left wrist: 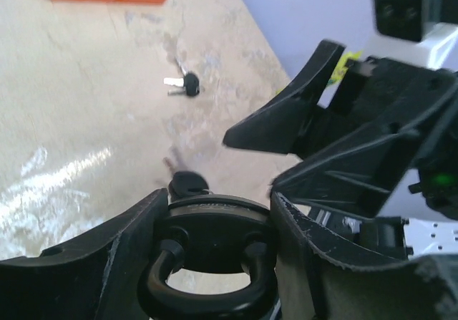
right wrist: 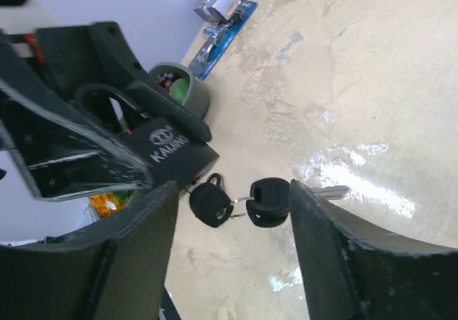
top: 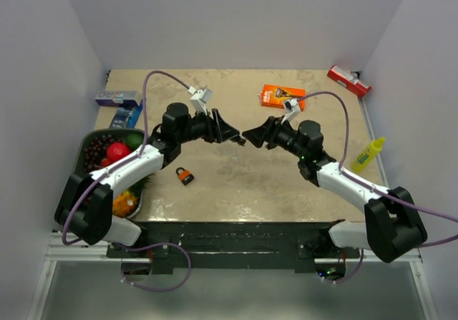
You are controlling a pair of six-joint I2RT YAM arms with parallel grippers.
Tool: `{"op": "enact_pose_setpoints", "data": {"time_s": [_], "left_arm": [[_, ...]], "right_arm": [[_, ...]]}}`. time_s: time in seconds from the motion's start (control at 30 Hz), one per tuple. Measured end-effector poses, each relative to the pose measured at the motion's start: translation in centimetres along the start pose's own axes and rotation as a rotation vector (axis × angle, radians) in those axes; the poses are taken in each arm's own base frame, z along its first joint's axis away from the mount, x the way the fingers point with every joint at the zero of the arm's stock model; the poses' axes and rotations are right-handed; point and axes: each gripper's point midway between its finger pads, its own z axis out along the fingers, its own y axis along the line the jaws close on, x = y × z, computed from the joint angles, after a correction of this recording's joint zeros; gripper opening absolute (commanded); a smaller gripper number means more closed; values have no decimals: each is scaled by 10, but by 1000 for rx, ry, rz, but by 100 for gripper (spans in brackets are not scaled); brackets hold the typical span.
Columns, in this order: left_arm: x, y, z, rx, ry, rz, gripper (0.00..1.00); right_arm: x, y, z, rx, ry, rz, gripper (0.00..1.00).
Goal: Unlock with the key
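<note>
While clamped on the padlock with the left gripper, offers the key side-on, long axis running across the jaw gap of the right gripper, spread wide and straddling it untouched.

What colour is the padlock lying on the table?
The padlock is orange, best seen in the top external view.
</note>
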Motion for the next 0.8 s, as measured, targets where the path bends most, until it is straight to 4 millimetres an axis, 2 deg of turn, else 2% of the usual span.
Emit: {"op": "enact_pose_setpoints", "data": {"time_s": [0.17,0.23,0.37,0.57,0.67,0.8], "left_arm": [[31,13,-3,-30,108,-40,0],[36,16,-4,-34,128,-42,0],[41,14,-7,3,164,-6,0],[51,15,-12,18,222,47,0],[57,23,-17,-9,250,31,0],[56,36,-26,-33,260,-25,0]], "right_arm": [[-4,14,-23,-17,-30,-43,76],[-12,25,-32,-32,-52,-77,80],[-25,42,-47,-50,-76,-132,81],[-41,58,-49,-61,-63,-206,81],[-35,55,-49,-61,-32,-247,81],[-8,50,-46,-60,31,-279,81]]}}
